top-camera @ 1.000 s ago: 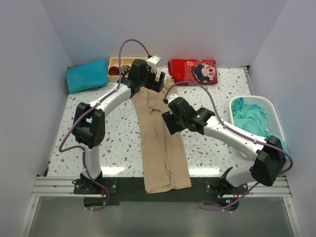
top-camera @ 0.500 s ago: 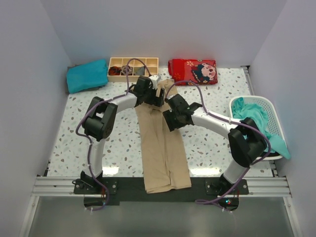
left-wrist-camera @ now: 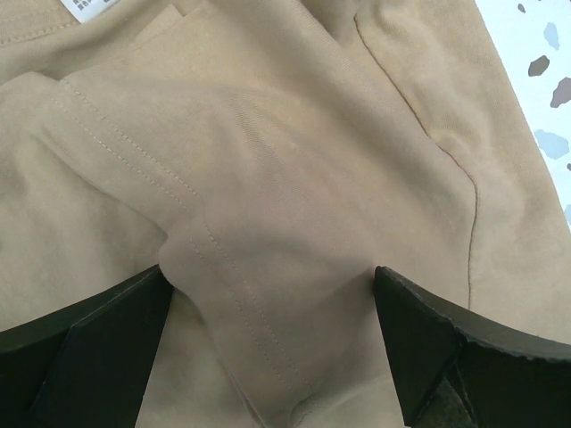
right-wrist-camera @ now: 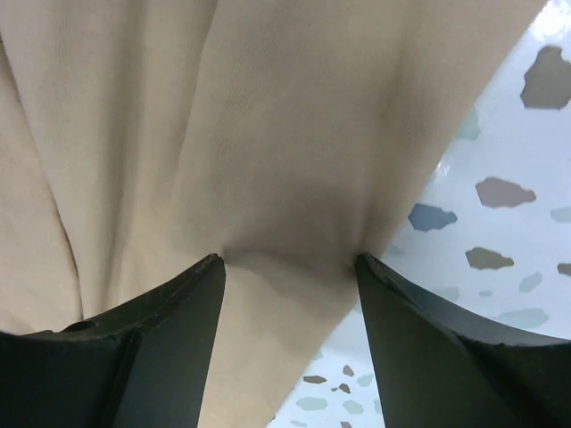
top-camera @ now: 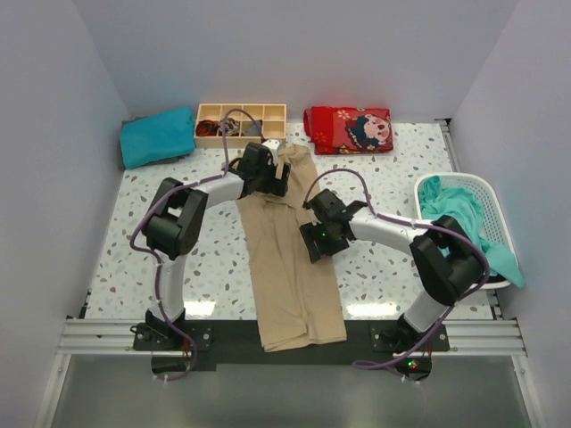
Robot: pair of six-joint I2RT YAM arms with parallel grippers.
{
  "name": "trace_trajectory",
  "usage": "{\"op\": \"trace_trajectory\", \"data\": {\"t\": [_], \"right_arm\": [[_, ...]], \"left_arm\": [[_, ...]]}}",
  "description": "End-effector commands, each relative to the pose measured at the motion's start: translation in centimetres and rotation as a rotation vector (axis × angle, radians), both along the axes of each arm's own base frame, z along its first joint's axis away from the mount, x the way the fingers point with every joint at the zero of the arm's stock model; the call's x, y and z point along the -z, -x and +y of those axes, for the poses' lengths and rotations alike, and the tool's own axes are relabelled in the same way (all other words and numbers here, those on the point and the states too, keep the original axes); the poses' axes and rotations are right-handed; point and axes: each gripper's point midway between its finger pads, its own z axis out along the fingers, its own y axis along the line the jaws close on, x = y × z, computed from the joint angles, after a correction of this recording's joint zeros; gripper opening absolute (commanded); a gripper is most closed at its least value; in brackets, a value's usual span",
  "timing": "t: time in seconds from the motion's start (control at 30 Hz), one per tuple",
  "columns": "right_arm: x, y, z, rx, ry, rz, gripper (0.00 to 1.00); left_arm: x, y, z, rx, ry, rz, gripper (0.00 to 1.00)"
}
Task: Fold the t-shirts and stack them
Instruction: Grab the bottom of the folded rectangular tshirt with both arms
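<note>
The tan pair of trousers (top-camera: 290,276) lies as a long narrow strip down the middle of the table, its near end hanging over the front edge. My left gripper (top-camera: 270,178) is down on its far end, open, with a stitched fold of tan trousers (left-wrist-camera: 294,134) humped between the wide-apart fingers (left-wrist-camera: 98,339). My right gripper (top-camera: 315,242) is open too, and presses on the strip's right edge at mid-length. There the tan trousers bunch between the fingertips (right-wrist-camera: 178,312). One teal t-shirt (top-camera: 159,135) lies folded at the back left. Another teal t-shirt (top-camera: 453,214) fills a basket.
A white basket (top-camera: 495,192) stands at the right edge. A wooden compartment box (top-camera: 241,116) and a red printed cloth (top-camera: 350,129) lie along the back wall. The speckled tabletop (top-camera: 214,259) shows on both sides of the strip.
Both arms have dropped onto the tan trousers. The left gripper came nearer from beside the wooden box. The right gripper slid nearer along the trousers' right edge. The trousers' far end has stayed about where it was.
</note>
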Motion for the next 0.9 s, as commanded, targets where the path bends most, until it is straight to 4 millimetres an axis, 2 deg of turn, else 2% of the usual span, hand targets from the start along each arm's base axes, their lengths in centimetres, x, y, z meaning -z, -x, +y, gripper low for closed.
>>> {"op": "trace_trajectory", "data": {"t": [0.0, 0.07, 0.1, 0.13, 0.17, 0.2, 0.23, 0.27, 0.3, 0.33, 0.4, 0.43, 0.47, 0.5, 0.57, 0.6, 0.67, 0.7, 0.73, 0.77, 0.8, 0.87], "right_arm": [[-1.4, 1.0, -0.8, 0.011, -0.006, -0.011, 0.66], [-3.7, -0.1, -0.4, 0.009, -0.034, -0.084, 0.67], [-4.6, -0.9, -0.9, 0.026, -0.011, -0.125, 0.67], [-6.6, -2.2, -0.4, 0.032, -0.032, -0.182, 0.68], [-7.7, -2.9, -0.2, 0.027, -0.035, -0.219, 0.68], [-8.7, -3.9, -0.7, 0.049, -0.007, -0.269, 0.68], [-10.5, -5.1, -0.3, 0.059, -0.023, -0.320, 0.69], [-11.3, -5.9, -0.2, 0.052, -0.023, -0.354, 0.69], [-12.1, -6.8, 0.1, 0.056, -0.032, -0.392, 0.70], [-13.2, -8.0, 0.3, 0.058, -0.030, -0.440, 0.70], [-14.1, -10.5, 1.2, 0.076, -0.055, -0.497, 0.70], [-14.3, -11.6, 1.3, 0.091, -0.055, -0.516, 0.70], [-13.1, -13.3, 0.9, 0.128, -0.044, -0.494, 0.70], [-14.0, -15.0, 1.2, 0.156, -0.072, -0.511, 0.70], [-14.2, -17.9, 1.2, 0.215, -0.133, -0.512, 0.70], [-13.9, -19.8, 2.2, 0.215, -0.164, -0.506, 0.70], [-12.9, -21.7, 3.5, 0.211, -0.194, -0.471, 0.70], [-12.1, -23.7, 4.7, 0.206, -0.196, -0.469, 0.69], [-12.0, -24.7, 5.3, 0.192, -0.197, -0.471, 0.69], [-11.5, -25.1, 5.8, 0.181, -0.195, -0.446, 0.69], [-11.1, -26.7, 7.1, 0.172, -0.212, -0.446, 0.68], [-10.4, -27.2, 8.1, 0.153, -0.226, -0.417, 0.66]], "left_arm": [[0.9, 2.6, 1.6, -0.028, -0.018, 0.089, 1.00], [-0.7, 2.2, 1.0, -0.016, 0.010, 0.058, 1.00], [-2.6, 1.7, 0.7, -0.010, 0.031, 0.022, 1.00], [-3.6, 1.5, 0.6, -0.006, 0.038, 0.001, 1.00], [-4.7, 1.2, 0.5, -0.006, 0.045, -0.024, 1.00], [-6.9, 0.9, 0.7, -0.017, 0.052, -0.071, 1.00], [-8.1, 0.6, 0.9, -0.021, 0.051, -0.101, 1.00], [-9.2, 0.5, 1.0, -0.028, 0.050, -0.125, 1.00], [-11.4, 0.2, 1.4, -0.044, 0.050, -0.175, 1.00], [-12.2, 0.0, 2.1, -0.073, 0.034, -0.196, 1.00], [-14.1, -0.2, 3.9, -0.152, 0.004, -0.258, 1.00], [-14.5, -0.4, 4.7, -0.187, -0.010, -0.276, 1.00], [-14.5, -0.4, 5.6, -0.226, -0.028, -0.275, 1.00], [-13.7, -0.3, 7.2, -0.277, -0.056, -0.243, 1.00], [-12.6, -0.1, 8.3, -0.317, -0.068, -0.209, 1.00], [-11.2, 0.2, 9.5, -0.351, -0.071, -0.189, 1.00], [-10.0, 0.6, 10.1, -0.373, -0.057, -0.167, 1.00], [-8.8, 0.9, 10.7, -0.395, -0.030, -0.150, 1.00], [-8.3, 0.9, 10.7, -0.394, -0.009, -0.143, 1.00], [-7.0, 1.4, 10.6, -0.385, 0.005, -0.120, 1.00], [-7.0, 0.9, 10.0, -0.376, 0.054, -0.128, 1.00], [-5.5, 1.0, 9.5, -0.359, 0.061, -0.094, 1.00]]}}
